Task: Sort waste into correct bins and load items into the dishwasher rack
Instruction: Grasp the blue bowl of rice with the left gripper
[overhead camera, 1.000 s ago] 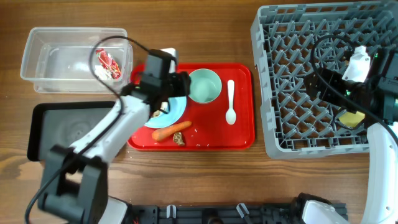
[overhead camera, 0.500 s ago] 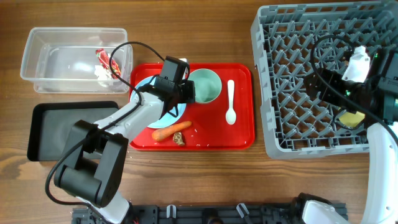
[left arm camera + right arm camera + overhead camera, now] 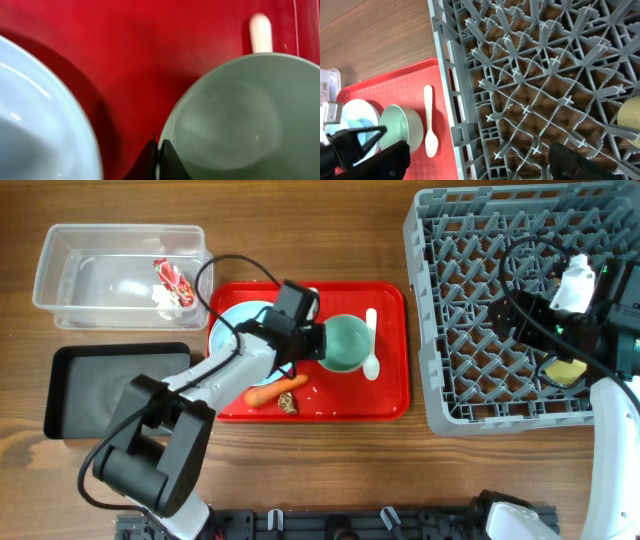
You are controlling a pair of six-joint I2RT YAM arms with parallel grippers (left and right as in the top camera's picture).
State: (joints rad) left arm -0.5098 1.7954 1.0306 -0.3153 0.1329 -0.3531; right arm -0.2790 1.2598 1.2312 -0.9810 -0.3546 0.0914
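Observation:
The pale green bowl [image 3: 347,344] is on the red tray [image 3: 385,402], and my left gripper [image 3: 318,341] is shut on its left rim. Up close the dark jaws [image 3: 159,156] pinch the bowl's edge [image 3: 172,125]. The light blue plate [image 3: 236,328] lies left of the bowl. A white spoon [image 3: 371,321] lies partly under the bowl's right side. An orange carrot [image 3: 274,391] and a brown scrap [image 3: 288,405] lie at the tray's front. My right gripper [image 3: 480,167] hangs open over the grey dishwasher rack [image 3: 470,310], near a yellow cup [image 3: 567,370].
A clear tub [image 3: 70,275] at the back left holds a red-and-white wrapper [image 3: 172,277] and white paper [image 3: 163,296]. A black tray [image 3: 100,390] sits in front of it. Rice grains dot the red tray's front.
My left gripper swung right across the red tray from the tub side and closed on the green bowl's rim. The bowl shifted right onto the spoon. The right arm stayed still.

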